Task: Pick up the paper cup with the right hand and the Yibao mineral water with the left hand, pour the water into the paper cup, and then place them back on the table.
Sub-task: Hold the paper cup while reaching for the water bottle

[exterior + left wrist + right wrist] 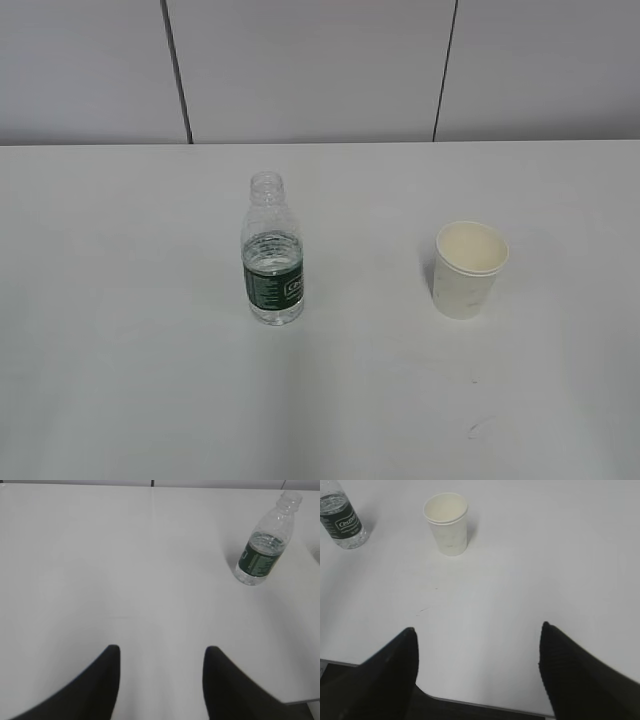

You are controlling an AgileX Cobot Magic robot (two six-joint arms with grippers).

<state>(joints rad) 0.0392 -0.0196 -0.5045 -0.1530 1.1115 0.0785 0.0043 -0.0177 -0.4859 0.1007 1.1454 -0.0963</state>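
The clear ribbed Yibao mineral water bottle (272, 253) with a dark green label and no cap stands upright left of centre on the white table (120, 300). The off-white paper cup (469, 268) stands upright and empty to its right. Neither arm shows in the exterior view. In the left wrist view my left gripper (162, 652) is open and empty, with the bottle (263, 542) far off at the upper right. In the right wrist view my right gripper (476, 630) is open and empty near the table's front edge, with the cup (447, 522) ahead to the left and the bottle (340, 517) at far left.
A grey panelled wall (320, 70) stands behind the table. Small dark scuff marks (478, 428) lie on the tabletop in front of the cup. The table's front edge (485, 702) shows under my right gripper.
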